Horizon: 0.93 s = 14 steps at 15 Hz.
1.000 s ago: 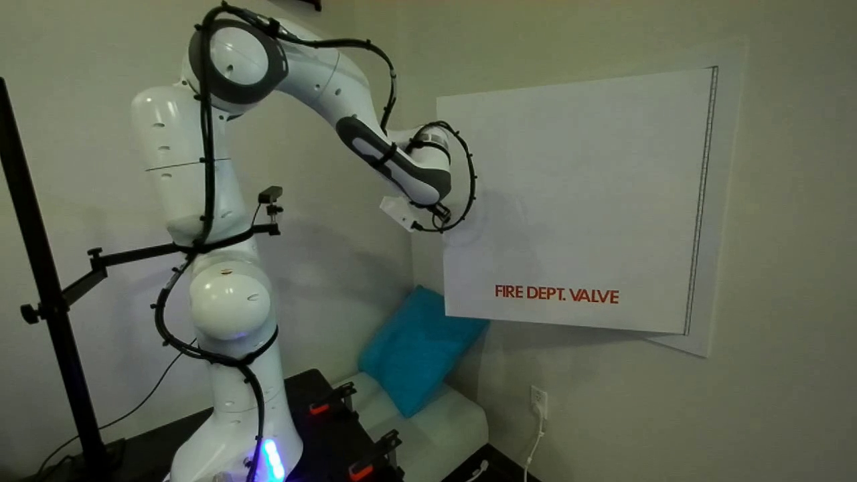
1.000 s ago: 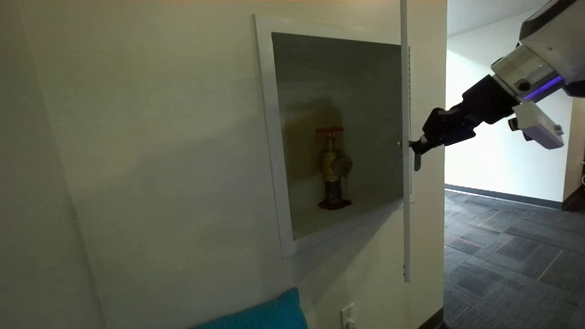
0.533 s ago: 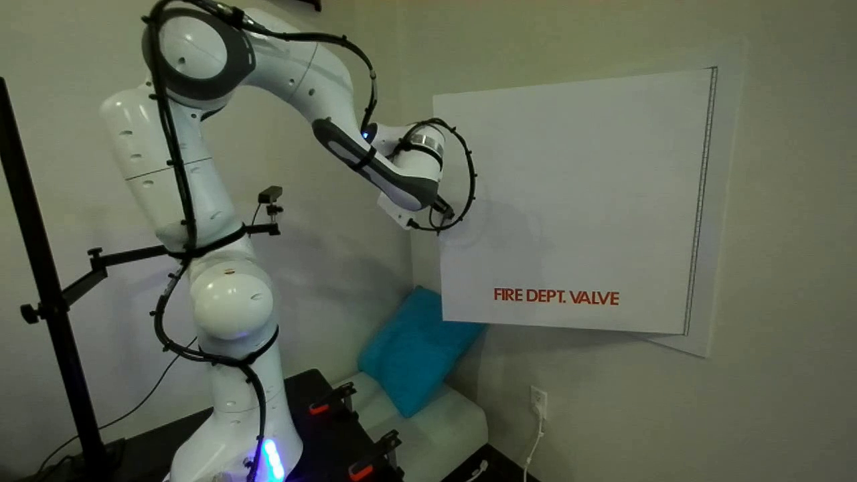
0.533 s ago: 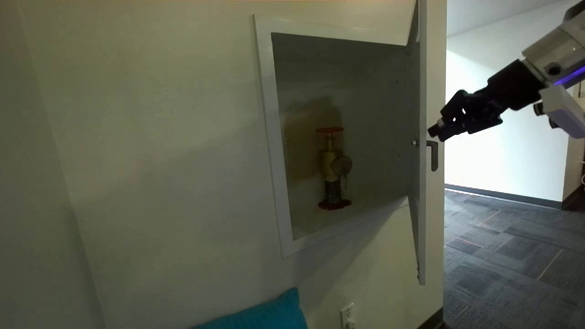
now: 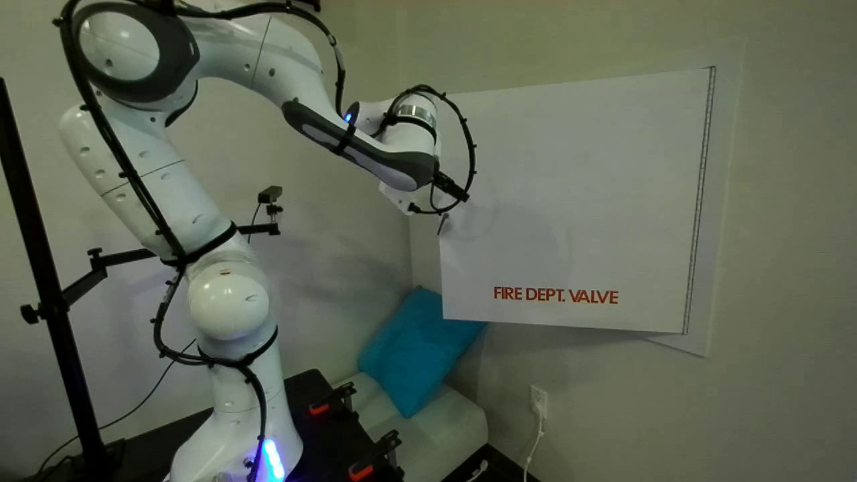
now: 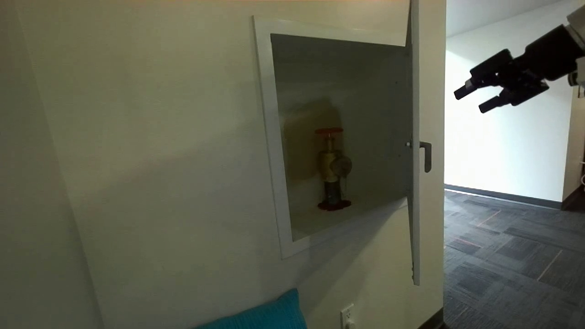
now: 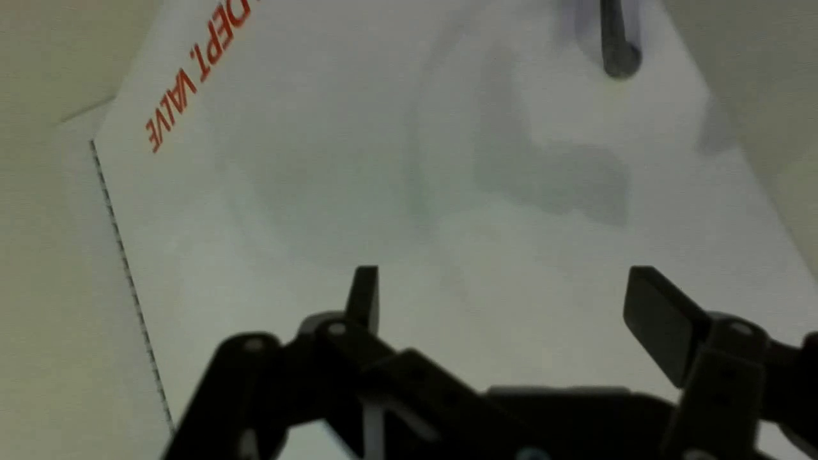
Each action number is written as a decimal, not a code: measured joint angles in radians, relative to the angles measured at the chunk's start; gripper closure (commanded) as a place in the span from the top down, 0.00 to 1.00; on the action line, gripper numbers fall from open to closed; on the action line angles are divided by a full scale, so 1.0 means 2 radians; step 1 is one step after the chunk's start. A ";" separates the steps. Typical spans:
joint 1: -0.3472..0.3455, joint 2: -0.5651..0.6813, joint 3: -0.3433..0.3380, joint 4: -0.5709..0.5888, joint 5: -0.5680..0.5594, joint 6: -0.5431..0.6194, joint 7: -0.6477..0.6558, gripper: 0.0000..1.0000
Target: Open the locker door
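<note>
Cream wall (image 6: pixel 160 114) at nine o'clock in an exterior view. Next, white-framed wall box (image 6: pixel 274 137); inside, gold-coloured valve with red wheel (image 6: pixel 328 167). Three o'clock: big flat white locker door (image 6: pixel 416 196), part open, small dark handle (image 6: pixel 428 158) free. Two o'clock: black gripper (image 6: pixel 472 101), fingers (image 6: pixel 491 104) wide apart, holding nothing. Handle step looks done; next, maybe push door wider from inside. Wrist view misses valve, shows red printed letters (image 7: pixel 198 67).

The flat white locker door (image 5: pixel 576 207) looks smooth, faintly glossy; the black two-fingered end effector (image 6: pixel 471 102) matt; the square blue cushion (image 6: pixel 269 313) ribbed cloth.
</note>
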 measured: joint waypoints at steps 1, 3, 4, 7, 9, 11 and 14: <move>-0.005 0.000 0.010 -0.010 -0.028 0.000 0.024 1.00; -0.016 0.000 0.037 -0.029 -0.084 0.000 0.078 1.00; -0.023 0.000 0.054 -0.035 -0.109 0.000 0.105 1.00; -0.050 -0.002 0.121 -0.047 -0.186 0.000 0.189 1.00; -0.071 -0.002 0.164 -0.058 -0.187 0.000 0.183 1.00; -0.083 0.000 0.197 -0.066 -0.186 0.000 0.182 1.00; -0.099 0.005 0.250 -0.066 -0.178 -0.001 0.182 1.00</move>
